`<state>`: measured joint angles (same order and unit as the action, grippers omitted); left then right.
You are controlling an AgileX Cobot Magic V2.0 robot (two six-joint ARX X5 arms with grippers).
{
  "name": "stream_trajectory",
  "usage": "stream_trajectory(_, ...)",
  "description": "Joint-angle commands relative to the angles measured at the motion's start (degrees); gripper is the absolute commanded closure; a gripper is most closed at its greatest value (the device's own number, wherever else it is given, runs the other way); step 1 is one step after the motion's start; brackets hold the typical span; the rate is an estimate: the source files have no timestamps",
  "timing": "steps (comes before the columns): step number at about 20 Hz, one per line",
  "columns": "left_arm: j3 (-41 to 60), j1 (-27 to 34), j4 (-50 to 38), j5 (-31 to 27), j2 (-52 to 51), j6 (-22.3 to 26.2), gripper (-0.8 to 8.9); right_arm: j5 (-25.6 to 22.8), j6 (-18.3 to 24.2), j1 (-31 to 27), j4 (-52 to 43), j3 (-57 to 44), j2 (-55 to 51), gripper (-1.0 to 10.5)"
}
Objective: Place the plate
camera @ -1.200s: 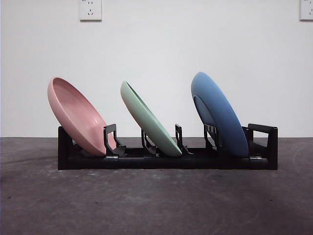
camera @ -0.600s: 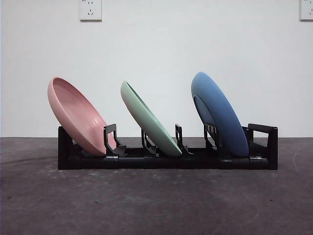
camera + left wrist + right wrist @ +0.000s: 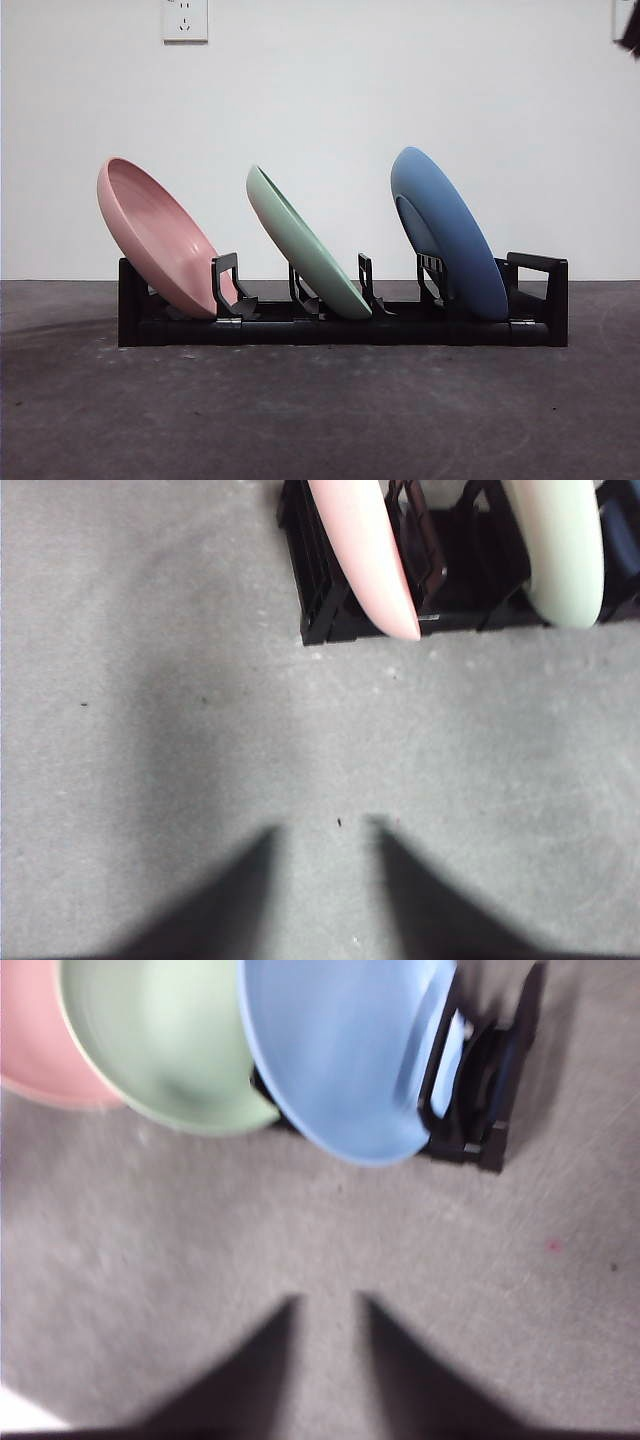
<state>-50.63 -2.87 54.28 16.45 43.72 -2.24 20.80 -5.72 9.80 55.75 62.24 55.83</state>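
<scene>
Hovering empty, jaws narrowly parted: right gripper (image 3: 330, 1310) nearing blue plate (image 3: 446, 232) in rack (image 3: 340, 328); approaching squarely, not yet gripping rim.

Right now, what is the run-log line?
rack: pink plate, green plate, blue plate slotted | left gripper: open, empty | right gripper: open, empty

right wrist view blurred | pink plate (image 3: 35, 1040) cropped | arm tip (image 3: 630, 35) cropped

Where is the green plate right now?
In the front view, the green plate leans in the middle slot of the black rack, between the pink plate and the blue plate.
</scene>
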Motion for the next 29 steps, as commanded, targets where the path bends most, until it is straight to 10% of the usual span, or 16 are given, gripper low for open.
stream_trajectory(1, -1.3, -0.5, -0.1, 0.2, 0.9, 1.6, 4.30, -0.2, 1.6, 1.0, 0.1, 1.3, 1.7, 6.0)
stream_trajectory(7, -1.3, -0.5, -0.3, 0.2, 0.8, 0.5, 4.35, 0.0, -4.2, 4.7, 0.1, 6.0, 9.1, 6.4)
stream_trajectory(29, -1.3, -0.5, -0.3, 0.2, 0.8, 0.1, 4.35, -1.3, -1.3, 11.5, -9.6, 31.7, 44.7, 6.8)
